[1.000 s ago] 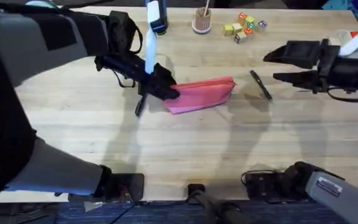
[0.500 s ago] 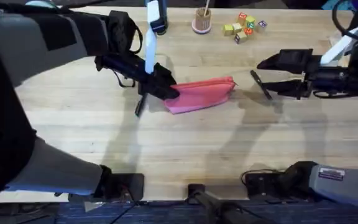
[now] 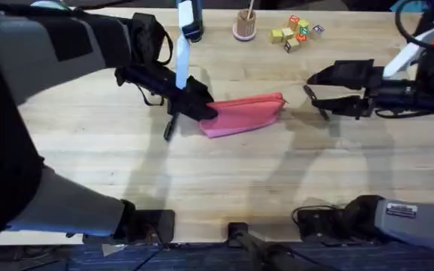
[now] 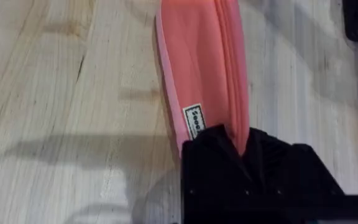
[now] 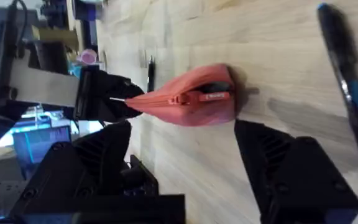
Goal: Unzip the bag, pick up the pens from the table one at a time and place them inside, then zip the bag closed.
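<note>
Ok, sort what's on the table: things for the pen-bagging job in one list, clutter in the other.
For the job:
- pink bag, its end clamped in the left gripper
- pen right of the bag, under the open right gripper
- second pen left of the bag

Just lying about:
- toy blocks
- small cup with a stick

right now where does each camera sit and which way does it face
Overhead: fixed above the arm bases, looking down and forward over the table; both arms show, left gripper on the bag, right gripper open by a pen.
Left wrist: on the left arm, looking along the bag clamped in its black fingers.
Right wrist: on the right arm, facing the bag's zipper pull end, its fingers apart.
All views share the bag.
</note>
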`<action>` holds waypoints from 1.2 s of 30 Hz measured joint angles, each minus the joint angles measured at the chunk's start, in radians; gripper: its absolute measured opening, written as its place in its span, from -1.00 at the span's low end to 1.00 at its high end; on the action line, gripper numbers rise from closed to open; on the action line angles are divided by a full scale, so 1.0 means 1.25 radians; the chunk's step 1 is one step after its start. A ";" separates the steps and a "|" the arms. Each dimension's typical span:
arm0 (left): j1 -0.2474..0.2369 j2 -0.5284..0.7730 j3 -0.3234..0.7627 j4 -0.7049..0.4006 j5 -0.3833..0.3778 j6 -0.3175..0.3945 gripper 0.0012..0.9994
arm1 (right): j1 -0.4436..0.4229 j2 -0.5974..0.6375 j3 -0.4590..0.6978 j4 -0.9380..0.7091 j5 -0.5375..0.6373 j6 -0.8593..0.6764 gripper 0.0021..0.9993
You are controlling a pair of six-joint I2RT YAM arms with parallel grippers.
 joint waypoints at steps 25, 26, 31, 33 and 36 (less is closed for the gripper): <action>0.000 0.000 0.000 0.000 0.000 0.000 -0.92 | 0.097 0.000 0.000 0.025 0.005 0.016 0.99; 0.000 0.000 0.000 0.000 0.000 0.000 -0.92 | 0.100 0.000 0.000 0.027 0.008 0.016 0.99; 0.000 0.000 0.000 0.000 0.000 0.000 -0.92 | 0.114 0.000 0.000 0.058 0.018 0.028 0.99; 0.000 0.000 0.000 0.000 0.000 0.000 -0.92 | 0.120 0.000 0.000 0.073 0.022 0.041 0.99; 0.000 0.000 0.000 0.000 0.000 0.000 -0.92 | 0.131 0.000 0.000 0.089 0.025 0.055 0.99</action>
